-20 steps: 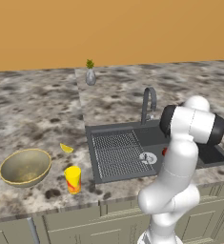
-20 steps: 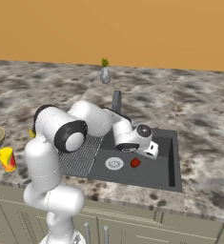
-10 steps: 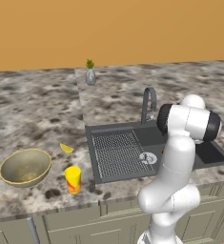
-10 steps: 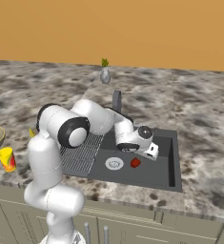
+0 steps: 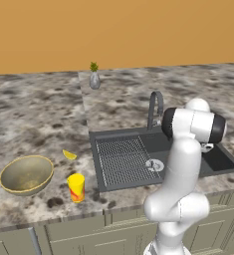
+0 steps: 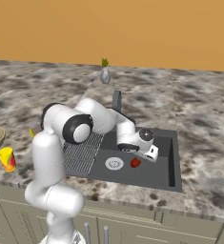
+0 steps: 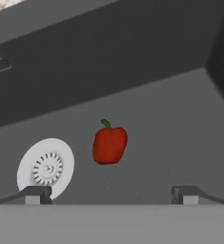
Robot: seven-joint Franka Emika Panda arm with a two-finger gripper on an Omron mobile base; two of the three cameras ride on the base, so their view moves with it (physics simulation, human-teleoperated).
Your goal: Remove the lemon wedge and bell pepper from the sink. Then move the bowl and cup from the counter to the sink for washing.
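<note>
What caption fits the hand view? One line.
Open gripper above the red bell pepper on the sink floor, beside the white drain.

Flat orange wall [image 5: 113, 30] runs behind the jaws, full width, no windows visible. Tabletop [image 5: 34, 109] is mottled grey-brown granite, spreading to both sides of the jaws and back to the wall. Small grey vase with green plant [image 5: 94, 77] sits far behind the jaws, near the wall. Grey-green cabinet fronts [image 5: 78, 234] with slim metal handles [image 6: 87, 232] below. Lighting even, soft shadows.
</note>
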